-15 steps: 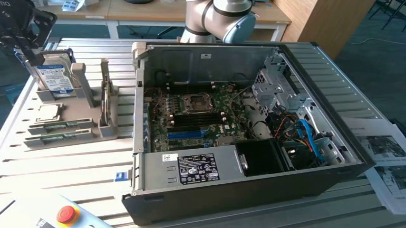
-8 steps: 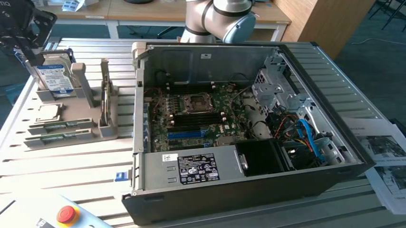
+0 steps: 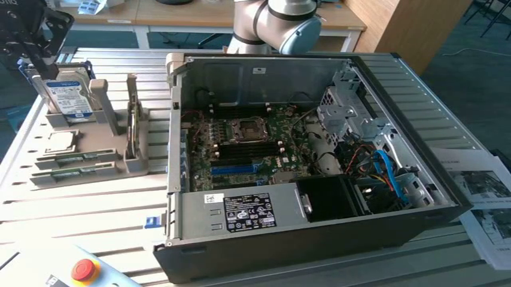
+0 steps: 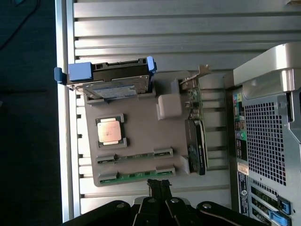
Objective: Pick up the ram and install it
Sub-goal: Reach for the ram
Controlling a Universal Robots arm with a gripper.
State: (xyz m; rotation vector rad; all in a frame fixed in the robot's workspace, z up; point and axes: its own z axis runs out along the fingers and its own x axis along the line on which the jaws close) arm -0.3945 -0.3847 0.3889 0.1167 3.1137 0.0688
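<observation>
gripper (image 4: 159,183): fingers pressed together, holding nothing, well above the ram (image 4: 136,174).
ram: lying in the grey holder (image 4: 141,127), middle left of the exterior view, beside the open case (image 3: 319,245).
risk: shut fingers would likely butt the stick rather than straddle it.

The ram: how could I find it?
At the exterior view's left of the open computer case sits a gray tray. On its near edge, in front of the square silver chip, lie a ram stick and its twin. They are thin, long and green, unlike the boxy hard drive.
</observation>
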